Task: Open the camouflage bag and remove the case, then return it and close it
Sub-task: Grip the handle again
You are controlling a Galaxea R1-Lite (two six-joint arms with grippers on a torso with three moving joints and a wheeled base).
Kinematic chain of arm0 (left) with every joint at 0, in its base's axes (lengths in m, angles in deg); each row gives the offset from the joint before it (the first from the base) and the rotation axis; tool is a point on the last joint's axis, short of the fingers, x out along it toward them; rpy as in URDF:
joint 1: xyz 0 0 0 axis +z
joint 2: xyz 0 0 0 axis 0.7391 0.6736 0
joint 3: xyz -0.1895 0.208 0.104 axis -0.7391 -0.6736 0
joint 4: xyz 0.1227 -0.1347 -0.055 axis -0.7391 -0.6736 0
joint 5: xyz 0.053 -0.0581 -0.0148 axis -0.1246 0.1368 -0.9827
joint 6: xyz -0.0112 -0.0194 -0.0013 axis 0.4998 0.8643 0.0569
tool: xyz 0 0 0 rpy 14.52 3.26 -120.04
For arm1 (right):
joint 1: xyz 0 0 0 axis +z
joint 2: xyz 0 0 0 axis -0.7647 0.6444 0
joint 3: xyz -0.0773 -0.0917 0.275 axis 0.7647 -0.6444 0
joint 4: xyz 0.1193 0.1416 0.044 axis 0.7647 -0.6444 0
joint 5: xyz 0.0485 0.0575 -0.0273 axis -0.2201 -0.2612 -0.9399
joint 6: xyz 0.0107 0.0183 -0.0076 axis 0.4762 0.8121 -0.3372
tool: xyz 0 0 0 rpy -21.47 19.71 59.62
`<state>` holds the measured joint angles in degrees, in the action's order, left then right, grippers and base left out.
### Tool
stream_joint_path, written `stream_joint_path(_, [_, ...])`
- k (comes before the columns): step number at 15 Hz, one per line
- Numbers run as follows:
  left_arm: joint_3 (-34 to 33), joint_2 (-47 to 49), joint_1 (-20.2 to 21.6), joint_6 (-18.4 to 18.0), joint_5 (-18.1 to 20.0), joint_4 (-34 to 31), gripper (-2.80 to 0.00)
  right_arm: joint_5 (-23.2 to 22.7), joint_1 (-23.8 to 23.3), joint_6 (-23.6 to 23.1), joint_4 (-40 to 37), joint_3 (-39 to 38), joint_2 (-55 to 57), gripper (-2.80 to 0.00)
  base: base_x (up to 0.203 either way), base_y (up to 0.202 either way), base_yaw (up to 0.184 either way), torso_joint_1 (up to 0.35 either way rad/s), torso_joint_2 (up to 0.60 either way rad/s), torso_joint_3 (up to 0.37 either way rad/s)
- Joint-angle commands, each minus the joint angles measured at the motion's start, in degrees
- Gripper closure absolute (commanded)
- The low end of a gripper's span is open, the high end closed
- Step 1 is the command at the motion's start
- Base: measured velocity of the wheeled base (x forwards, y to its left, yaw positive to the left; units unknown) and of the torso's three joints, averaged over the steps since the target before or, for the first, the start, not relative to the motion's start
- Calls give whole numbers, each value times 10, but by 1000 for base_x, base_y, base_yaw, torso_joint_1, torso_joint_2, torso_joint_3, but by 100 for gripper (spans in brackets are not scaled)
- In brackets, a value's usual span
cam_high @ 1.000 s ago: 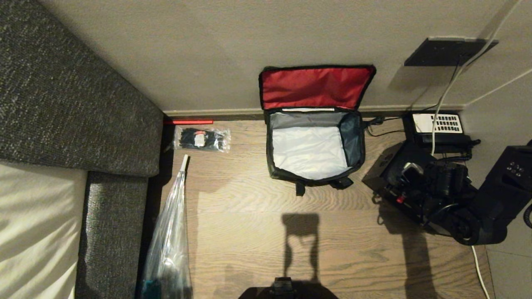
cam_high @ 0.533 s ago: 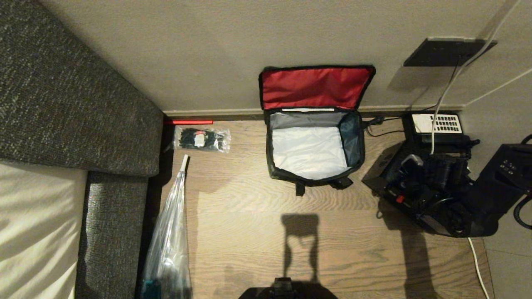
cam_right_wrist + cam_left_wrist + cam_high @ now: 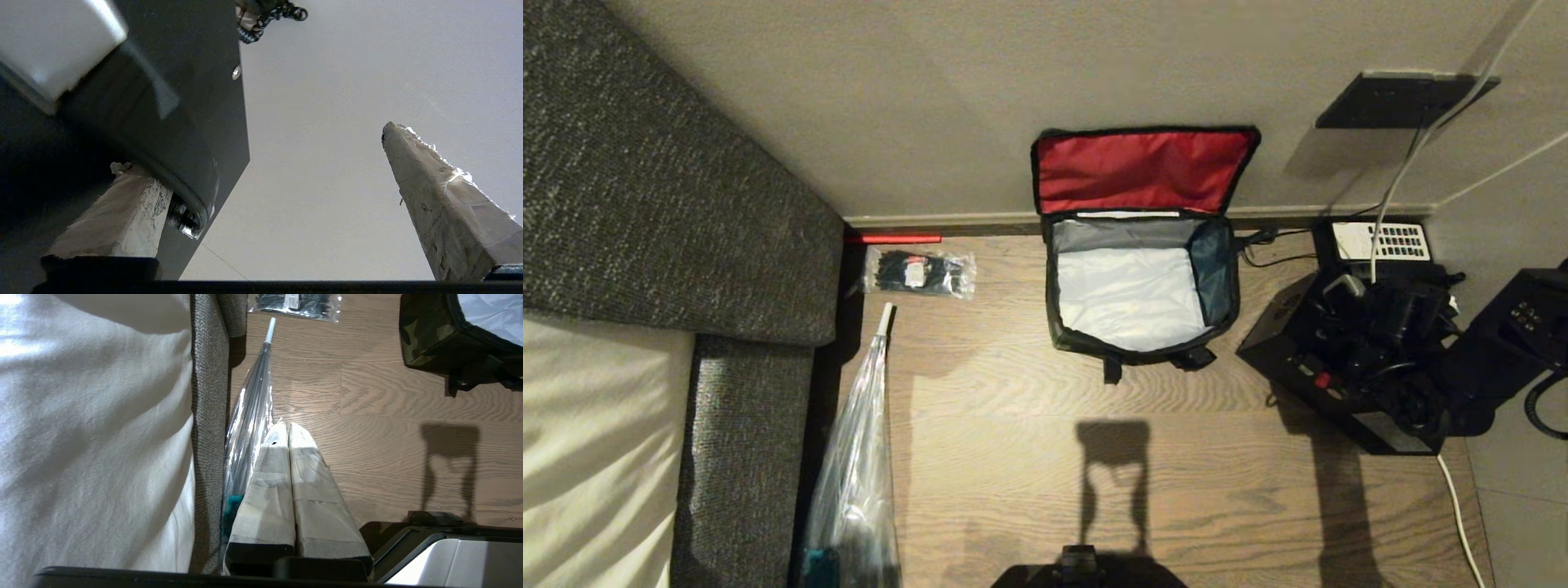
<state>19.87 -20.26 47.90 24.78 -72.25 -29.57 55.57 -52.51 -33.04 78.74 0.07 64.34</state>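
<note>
Right hand shifted — case nudged.

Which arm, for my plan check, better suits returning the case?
Right: the right gripper, open, is at the case beside the open camouflage bag; the left gripper is shut, by the sofa.

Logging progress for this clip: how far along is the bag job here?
Done: the camouflage bag stands open, red lid back against the wall, pale interior empty; the case is out on the floor to its right. In hand: the right gripper, open, is over the case. Left: return the case and close the bag. The left gripper is parked, shut.
</note>
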Motion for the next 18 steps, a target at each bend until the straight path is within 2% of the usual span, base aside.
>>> stream_joint_path(1, [-1,-1,1,0,0,0,0,4,-8,-7,-1,11,-3,-280,0,0,0,0,0,0])
stream_joint_path(9, [-1,-1,0,0,0,0,0,4,-48,-9,-62,88,25,-280,0,0,0,0,0,0])
stream_joint_path(11, [-2,-1,0,0,0,0,0,2,-60,-24,-87,89,25,-280,0,0,0,0,0,0])
stream_joint_path(16, [-2,-1,0,0,0,0,0,-4,-70,-31,-84,87,29,-280,0,0,0,0,0,0])
stream_joint_path(17, [-2,-1,0,0,0,0,0,-9,-70,-31,-85,83,27,0,0,0,0,0,0,0])
stream_joint_path(18, [-2,-1,1,0,0,0,0,-20,-70,-29,-84,72,24,0,0,0,0,0,0,0])
